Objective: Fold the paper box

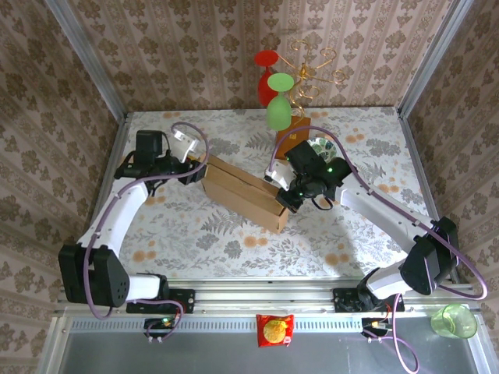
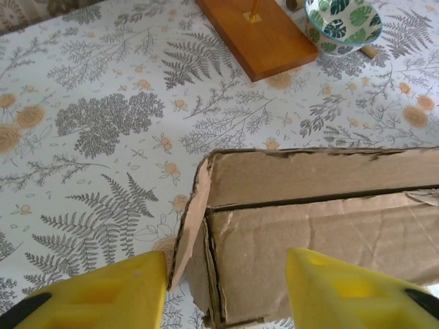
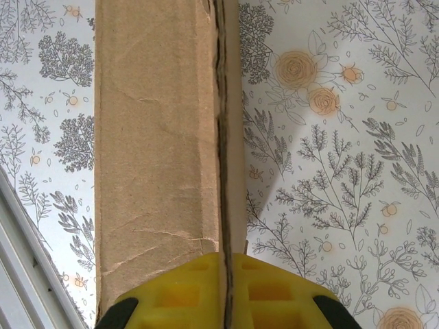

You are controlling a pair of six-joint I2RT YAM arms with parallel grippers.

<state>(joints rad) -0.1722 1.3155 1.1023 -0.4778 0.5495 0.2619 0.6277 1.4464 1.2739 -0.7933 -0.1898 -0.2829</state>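
Right hand [image 3: 225, 267]: nearest to me, its yellow fingers [image 3: 178, 295] pressed together on a thin cardboard edge at the end of the paper box [image 3: 158, 137] closer to the stand base [image 1: 292, 139].
Left hand [image 2: 226, 264]: fingers [image 2: 103, 295] apart, straddling the box end farther from the stand base. One fingertip sits just beside the loose end flap [image 2: 188, 219], and nothing is squeezed.
Paper box: lies on the table [image 1: 195, 234] just in front of the stand base, slanting away from it to the left.
Done so far: the sheet is already up as a long, narrow, closed shape. The top panels meet along a dark seam [image 2: 322, 199] that runs the length of the box.
Left to do: the end flap stands ajar and the seam gapes a little. The edges also look ragged. My guess is that tucking the flap in and pressing the seam shut remain.
Stage: late, by my reckoning, with only the closing touches left.
Bowl [image 2: 343, 20]: just beside the stand base, on its side away from the box.
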